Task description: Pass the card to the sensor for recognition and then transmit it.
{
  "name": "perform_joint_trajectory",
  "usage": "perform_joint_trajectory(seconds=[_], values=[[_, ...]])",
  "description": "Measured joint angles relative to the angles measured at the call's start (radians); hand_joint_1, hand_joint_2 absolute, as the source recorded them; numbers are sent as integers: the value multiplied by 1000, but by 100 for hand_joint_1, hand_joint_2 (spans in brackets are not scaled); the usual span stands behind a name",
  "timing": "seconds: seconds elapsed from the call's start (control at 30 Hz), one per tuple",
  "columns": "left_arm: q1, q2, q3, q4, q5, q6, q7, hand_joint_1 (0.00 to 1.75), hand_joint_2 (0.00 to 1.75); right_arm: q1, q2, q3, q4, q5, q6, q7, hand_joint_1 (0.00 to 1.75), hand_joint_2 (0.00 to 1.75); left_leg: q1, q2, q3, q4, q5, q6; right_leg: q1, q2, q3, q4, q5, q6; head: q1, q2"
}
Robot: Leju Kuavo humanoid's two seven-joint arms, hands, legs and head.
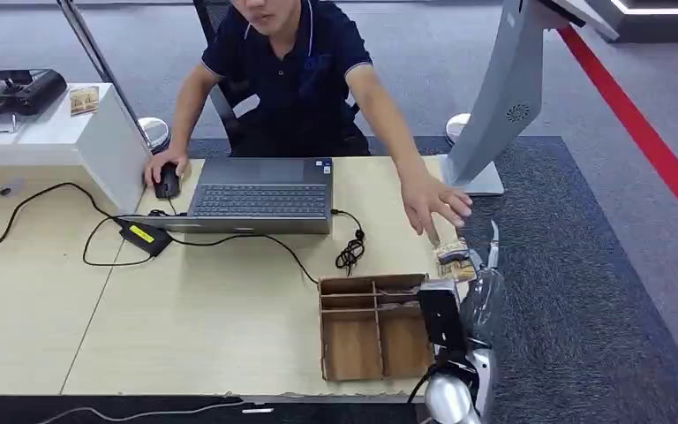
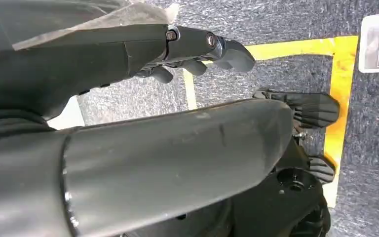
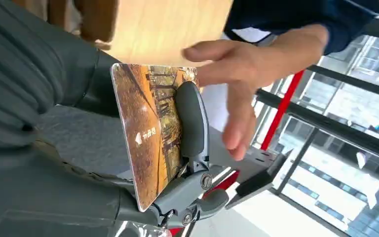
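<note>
One wide wooden desk (image 1: 229, 336) is spreading out to the left of your right hand (image 1: 470, 283), and beyond that hand a grey slanted kiosk stand (image 1: 503, 97) is rising from the dark carpet. You are facing a person in a dark polo shirt (image 1: 296, 71) who is sitting across the desk behind an open laptop (image 1: 260, 194), one hand on a mouse (image 1: 167, 183). Just left of your right hand a divided wooden tray (image 1: 375, 327) is sitting at the desk's corner. Your right hand (image 3: 187, 148) is gripping the card (image 3: 150, 133), a dark finger pressing across its printed face while the card is standing on edge. The person's hand (image 1: 437, 205) is reaching toward it with fingers spread, hovering just beyond the card's far edge, not quite touching. Your left hand (image 2: 202, 52) is hanging over grey carpet crossed by yellow floor tape (image 2: 343, 89), fingers loosely curled and holding nothing.
</note>
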Motion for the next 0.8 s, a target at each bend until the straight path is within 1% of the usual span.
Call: perform_joint_trajectory(seconds=[0.27, 0.47, 0.53, 0.57, 0.8], values=[[-1, 0, -1, 0, -10, -6, 0, 0, 0, -21, 29, 44, -24, -34, 0, -32, 175, 175, 0, 0, 0, 0, 0, 0, 0, 0, 0, 0, 0, 0, 0, 0], [-1, 0, -2, 0, -11, -7, 0, 0, 0, -31, 48, 70, -27, -41, 0, -44, 175, 175, 0, 0, 0, 0, 0, 0, 0, 0, 0, 0, 0, 0, 0, 0], [-1, 0, -2, 0, -12, -8, 0, 0, 0, -34, 49, 76, -27, -42, 1, -45, 66, 175, 0, 0, 0, 0, 0, 0, 0, 0, 0, 0, 0, 0, 0, 0], [-1, 0, -3, 0, -13, -8, 0, 0, 0, -35, 50, 79, -27, -41, 2, -47, 0, 175, 0, 0, 0, 0, 0, 0, 0, 0, 0, 0, 0, 0, 0, 0], [-1, 0, -6, 0, -14, -10, 0, 0, 0, -42, 49, 103, -23, -27, 2, -39, 0, 175, 0, 0, -1, 0, 0, 0, 0, 0, -1, 0, 0, 0, 0, 0]])
